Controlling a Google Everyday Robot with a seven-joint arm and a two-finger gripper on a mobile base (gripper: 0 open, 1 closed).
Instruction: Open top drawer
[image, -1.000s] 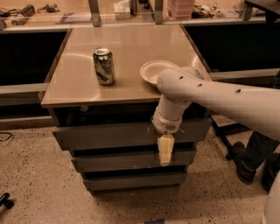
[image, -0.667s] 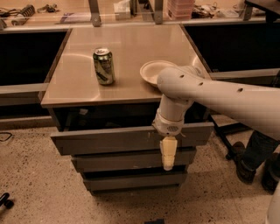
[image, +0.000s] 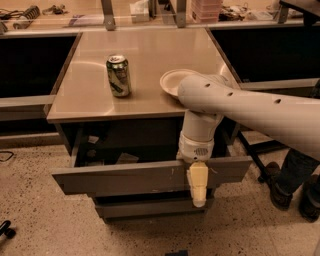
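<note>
Handling: top drawer (image: 125, 177), stiff, handleless, takes hold at its upper edge; gripper (image: 198, 189) sits there, right of centre, jaws' closure cannot be told.

White arm (image: 250, 107) stretched from right, wrist (image: 197, 142) bent, tool (image: 198, 187) hanging down at a slight tilt

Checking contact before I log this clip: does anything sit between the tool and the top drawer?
Nothing shows between them in the camera view: the tool hangs down across the front of the top drawer, right of centre.
</note>
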